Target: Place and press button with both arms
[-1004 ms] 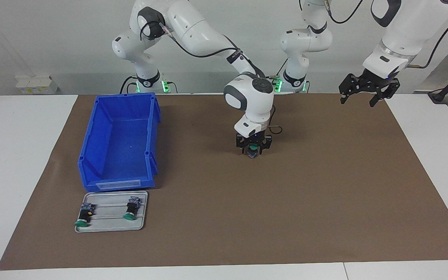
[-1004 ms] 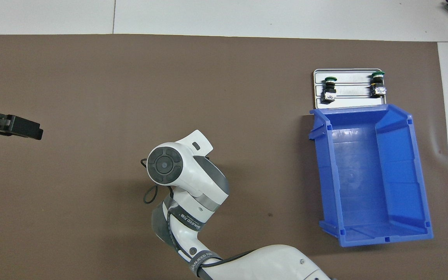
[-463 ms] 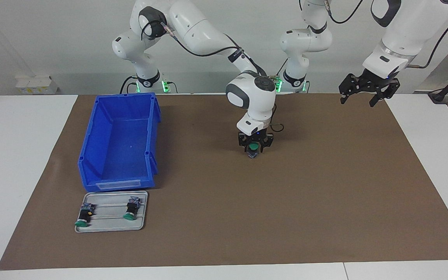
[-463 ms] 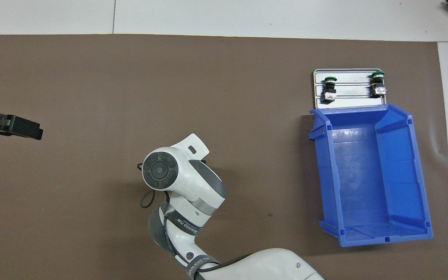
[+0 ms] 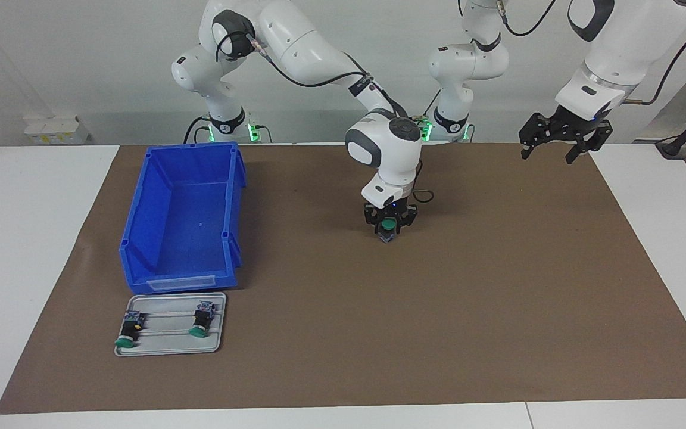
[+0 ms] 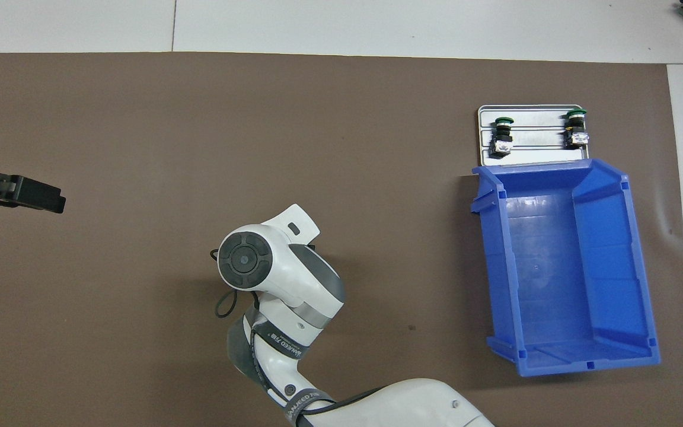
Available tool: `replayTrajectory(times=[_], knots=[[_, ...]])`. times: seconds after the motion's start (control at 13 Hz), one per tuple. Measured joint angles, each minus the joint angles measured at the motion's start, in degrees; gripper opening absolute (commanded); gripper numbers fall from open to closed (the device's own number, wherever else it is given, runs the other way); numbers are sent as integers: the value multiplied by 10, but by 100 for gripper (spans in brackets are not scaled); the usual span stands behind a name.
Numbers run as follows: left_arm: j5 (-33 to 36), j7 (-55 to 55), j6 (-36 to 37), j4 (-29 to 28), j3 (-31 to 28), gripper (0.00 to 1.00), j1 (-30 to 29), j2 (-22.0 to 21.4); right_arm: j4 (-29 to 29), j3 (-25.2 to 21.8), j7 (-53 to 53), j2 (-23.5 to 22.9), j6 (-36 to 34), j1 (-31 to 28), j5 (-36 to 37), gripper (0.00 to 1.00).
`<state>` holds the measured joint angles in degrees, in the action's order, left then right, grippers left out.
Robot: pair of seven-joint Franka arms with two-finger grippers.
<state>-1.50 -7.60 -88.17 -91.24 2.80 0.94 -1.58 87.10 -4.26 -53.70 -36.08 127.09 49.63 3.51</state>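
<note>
Closing the right claw around the button on mid-surface, calling next for that grip to finish and a press from the left claw, waiting spread apart.

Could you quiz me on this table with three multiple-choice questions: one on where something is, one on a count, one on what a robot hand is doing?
1. Where is the metal tray?
A. inside the blue bin
B. beside the blue bin, farther from the robots
C. under the left gripper

2. How many buttons lie on the tray?
A. two
B. four
C. none

3. What is the right gripper doing?
A. hanging open over the bin
B. resting on the tray
C. closing around a green-capped button on the brown mat

Answers: 1 B, the tray adjoins the bin's end. 2 A, two show. 3 C, fingers are closing around it; the left gripper waits.
</note>
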Motion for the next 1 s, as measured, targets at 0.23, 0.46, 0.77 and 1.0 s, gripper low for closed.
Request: replayTrajectory(times=[0.23,0.46,0.77,1.0], knots=[[0,0,0,0,0,100,0,0,0,0,0,0,0,0,0,50],[0,0,0,0,0,100,0,0,0,0,0,1,1,0,0,45],[0,0,0,0,0,100,0,0,4,0,0,1,14,0,0,36],[0,0,0,0,0,100,0,0,5,0,0,2,15,0,-1,31]])
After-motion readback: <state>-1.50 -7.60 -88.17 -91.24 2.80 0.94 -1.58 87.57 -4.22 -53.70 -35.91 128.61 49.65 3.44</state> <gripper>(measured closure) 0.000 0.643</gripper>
